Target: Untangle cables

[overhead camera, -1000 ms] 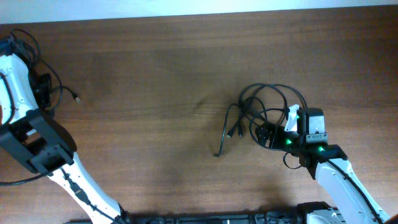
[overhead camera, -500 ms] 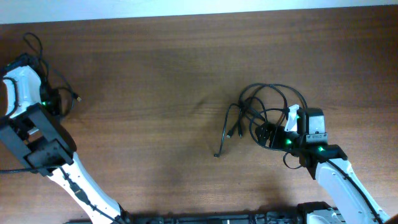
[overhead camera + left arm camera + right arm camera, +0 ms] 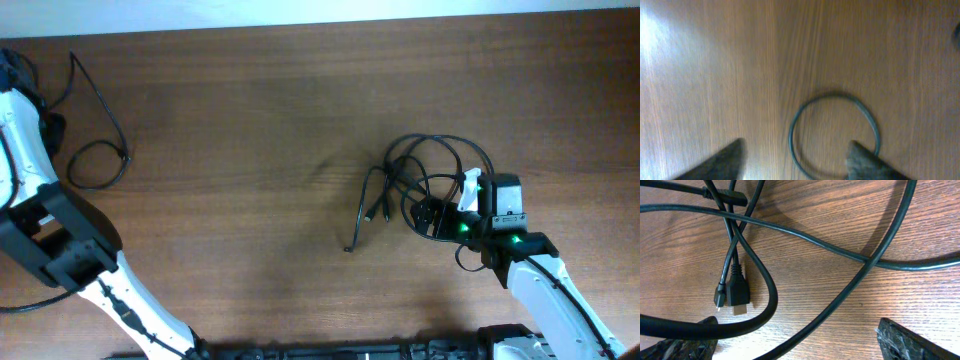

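Observation:
A tangle of thin black cables (image 3: 432,172) lies right of the table's middle, with loose plug ends (image 3: 372,212) trailing to its left. My right gripper (image 3: 437,214) is open at the tangle's near edge. In the right wrist view its fingers (image 3: 795,345) straddle two crossing cords (image 3: 840,297), and two small plugs (image 3: 735,292) lie just beyond. One separate cable (image 3: 96,165) lies at the far left as a loop with a tail running back. My left gripper (image 3: 795,162) is open above that loop (image 3: 832,97), not touching it.
The wooden table (image 3: 240,180) stretches between the two arms. Its far edge (image 3: 300,26) runs along the top. The left arm's white links (image 3: 25,150) and black base joint (image 3: 60,245) stand at the left edge. The right arm (image 3: 540,290) comes in from the bottom right.
The separate cable, bunched against the left arm before, now lies spread as a loop with a long tail. The left arm has shifted. The right arm and the tangle have not moved.

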Action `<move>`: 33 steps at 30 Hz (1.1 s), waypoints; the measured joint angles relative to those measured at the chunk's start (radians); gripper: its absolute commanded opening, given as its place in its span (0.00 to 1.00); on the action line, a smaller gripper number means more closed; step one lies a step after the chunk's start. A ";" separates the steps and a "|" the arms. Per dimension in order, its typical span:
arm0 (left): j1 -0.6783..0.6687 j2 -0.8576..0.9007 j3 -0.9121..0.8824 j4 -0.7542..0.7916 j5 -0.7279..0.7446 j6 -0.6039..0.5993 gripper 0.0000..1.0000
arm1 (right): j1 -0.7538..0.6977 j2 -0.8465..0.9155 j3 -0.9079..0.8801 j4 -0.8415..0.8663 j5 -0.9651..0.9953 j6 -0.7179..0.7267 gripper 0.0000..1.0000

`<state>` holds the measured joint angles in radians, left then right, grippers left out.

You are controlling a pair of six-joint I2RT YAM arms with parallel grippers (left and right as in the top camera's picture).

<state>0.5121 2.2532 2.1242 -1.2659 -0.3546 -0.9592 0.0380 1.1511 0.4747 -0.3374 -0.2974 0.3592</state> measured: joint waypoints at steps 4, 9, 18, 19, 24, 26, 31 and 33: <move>0.000 0.012 -0.098 0.019 0.052 0.008 0.72 | 0.000 0.000 0.000 0.000 0.000 0.000 0.99; 0.005 0.064 -0.184 0.071 0.053 0.011 0.71 | 0.000 0.000 0.000 0.000 0.000 0.000 0.99; 0.012 0.093 -0.258 0.194 0.041 0.012 0.12 | 0.000 0.000 0.000 0.000 0.000 0.000 0.99; 0.012 0.092 -0.269 0.216 0.037 0.015 0.00 | 0.000 0.000 0.000 0.000 0.000 0.000 0.99; 0.012 0.089 -0.285 0.266 0.021 0.018 0.00 | 0.000 0.000 0.000 0.000 0.000 0.000 0.99; 0.014 0.089 -0.284 0.274 0.017 0.031 0.00 | 0.000 0.000 0.000 0.000 0.000 0.000 0.99; 0.028 0.098 -0.217 0.272 0.019 0.170 0.00 | 0.000 0.000 0.000 0.000 0.000 -0.001 0.99; 0.034 0.098 -0.129 0.272 0.018 0.266 0.00 | 0.000 0.000 0.000 0.000 0.000 0.000 0.99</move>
<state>0.5461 2.3508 1.9957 -0.9936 -0.3367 -0.6937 0.0380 1.1511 0.4747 -0.3370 -0.2974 0.3588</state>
